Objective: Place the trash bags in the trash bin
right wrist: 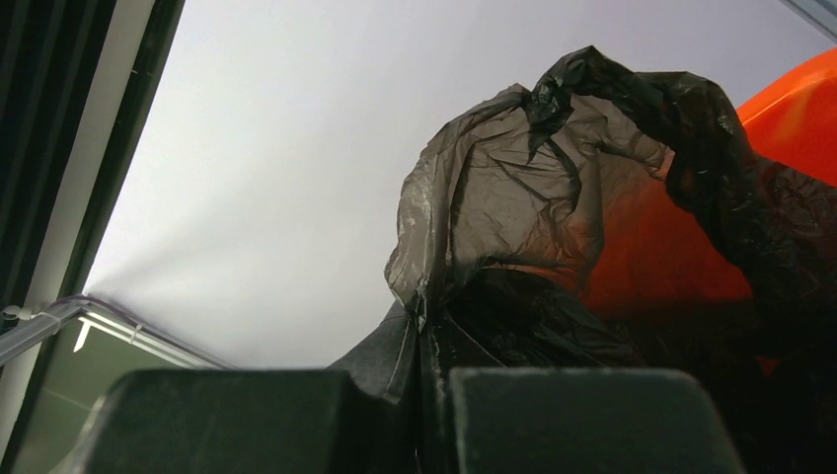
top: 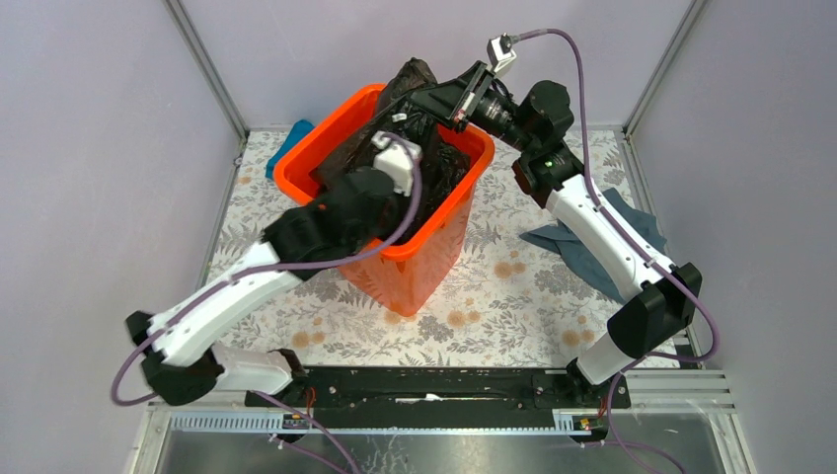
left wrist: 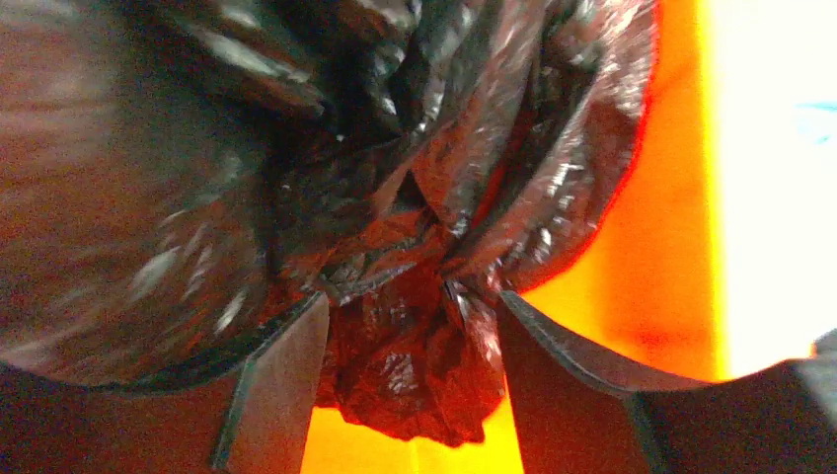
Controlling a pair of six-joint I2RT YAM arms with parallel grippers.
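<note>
While the right gripper (right wrist: 422, 341) is clamped tight on a fold of the black trash bag (right wrist: 513, 188) above the far rim of the orange trash bin (top: 415, 262), the left gripper (left wrist: 413, 301) reaches down inside the bin. Its fingers (left wrist: 281, 395) are parted, with a wad of film bunched between them. Most of the bag lies crumpled in the bin, and one peak sticks up past the far rim. A grey-blue cloth (top: 582, 247) lies on the flowered table cover (top: 513, 296), right of the bin.
</note>
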